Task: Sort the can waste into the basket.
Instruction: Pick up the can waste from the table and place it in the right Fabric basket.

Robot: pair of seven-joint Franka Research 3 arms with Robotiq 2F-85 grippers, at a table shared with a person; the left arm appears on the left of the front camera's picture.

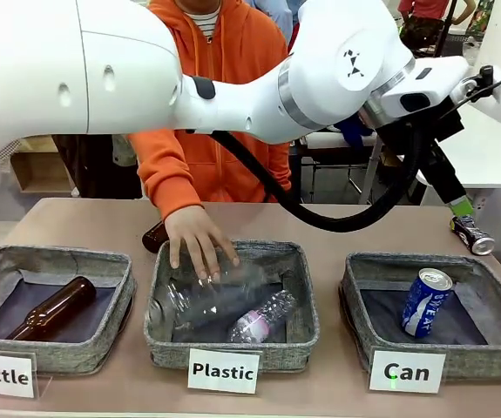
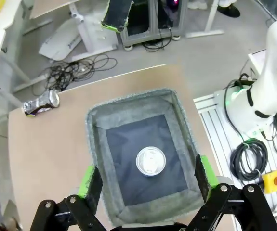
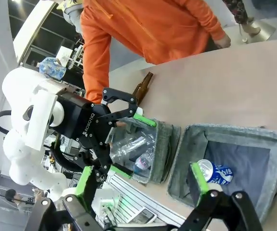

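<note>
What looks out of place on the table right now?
One dark can lies on its side on the table past the Can basket, not in it. A brown bottle lies behind the Plastic basket, outside any basket.

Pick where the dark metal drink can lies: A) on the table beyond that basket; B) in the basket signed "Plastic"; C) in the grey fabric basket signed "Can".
A: the dark metal drink can lies on its side on the brown table, beyond the grey fabric basket signed "Can", apart from it.
</note>
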